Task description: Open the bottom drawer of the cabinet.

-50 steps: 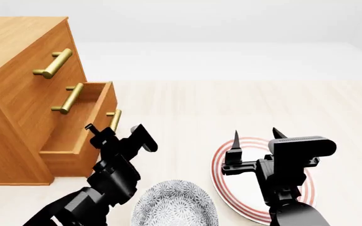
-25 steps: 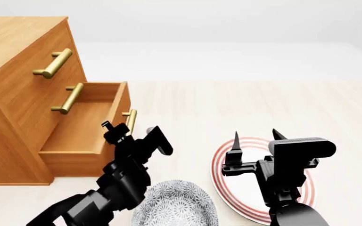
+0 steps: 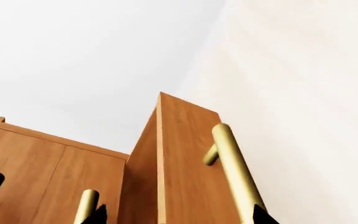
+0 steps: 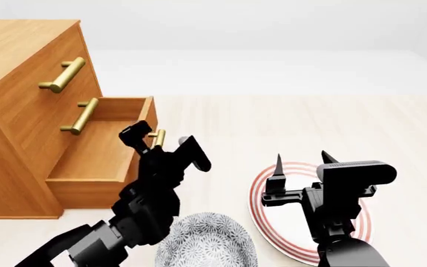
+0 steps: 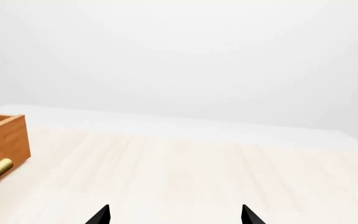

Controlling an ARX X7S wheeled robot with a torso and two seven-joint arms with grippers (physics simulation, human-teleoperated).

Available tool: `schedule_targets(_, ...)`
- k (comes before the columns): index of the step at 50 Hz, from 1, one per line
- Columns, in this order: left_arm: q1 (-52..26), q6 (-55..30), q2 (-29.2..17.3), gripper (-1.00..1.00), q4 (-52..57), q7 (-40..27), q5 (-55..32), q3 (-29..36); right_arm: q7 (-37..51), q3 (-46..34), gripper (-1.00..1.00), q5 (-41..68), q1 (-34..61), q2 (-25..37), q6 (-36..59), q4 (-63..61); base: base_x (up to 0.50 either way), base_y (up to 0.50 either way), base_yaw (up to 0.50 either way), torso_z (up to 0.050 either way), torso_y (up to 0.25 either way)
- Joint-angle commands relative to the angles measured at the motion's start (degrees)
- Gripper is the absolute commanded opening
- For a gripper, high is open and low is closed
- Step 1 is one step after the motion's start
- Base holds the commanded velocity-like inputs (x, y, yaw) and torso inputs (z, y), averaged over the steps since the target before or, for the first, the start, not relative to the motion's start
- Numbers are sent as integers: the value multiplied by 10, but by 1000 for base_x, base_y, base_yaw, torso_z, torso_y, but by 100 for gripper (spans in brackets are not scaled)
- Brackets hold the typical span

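Note:
The cabinet [image 4: 20, 67] stands at the left. Its bottom drawer [image 4: 95, 150] is pulled well out, with the wooden box open to view. My left gripper [image 4: 162, 143] is open at the drawer's brass handle [image 4: 158, 137]. In the left wrist view the handle [image 3: 232, 172] and drawer front [image 3: 185, 177] lie between the spread fingertips, the handle close to one finger. My right gripper [image 4: 302, 160] is open and empty above the plate, apart from the cabinet. The right wrist view shows the drawer's corner [image 5: 5, 140] far off.
A white plate with red rings [image 4: 258, 192] lies under my right gripper. A grey patterned bowl [image 4: 206, 245] sits at the front between the arms. The two upper drawers are shut, their handles [image 4: 63, 75] [image 4: 80, 115] sticking out. Pale wooden floor stretches to the right.
The bottom drawer slid further out of the cabinet, then stopped. My left gripper moved right with it and then rose at the handle. The right arm has not moved.

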Motion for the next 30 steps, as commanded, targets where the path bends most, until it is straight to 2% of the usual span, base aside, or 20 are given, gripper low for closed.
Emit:
schedule_targets(1, -21, 4, -16, 100, 64, -13, -21, -76, 2, -2, 100, 2, 0, 1, -3, 2, 0, 0, 0, 0, 0)
schedule_targets(9, -51, 21, 0, 100, -3, -27, -50, -146, 3, -4, 100, 3, 0, 2, -7, 5, 0, 0, 0, 0, 0)
schedule_targets(16, -88, 52, 36, 100, -145, 12, -117, -228, 5, -5, 100, 5, 0, 2, -6, 5, 0, 0, 0, 0, 0)
schedule_targets(18, -109, 57, 46, 100, -200, 41, -146, -258, 6, -5, 100, 5, -1, 3, -7, 5, 0, 0, 0, 0, 0)
schedule_targets(30, -207, 94, 82, 100, -437, 122, -199, -311, 8, -8, 100, 8, 1, 4, -7, 5, 0, 0, 0, 0, 0)
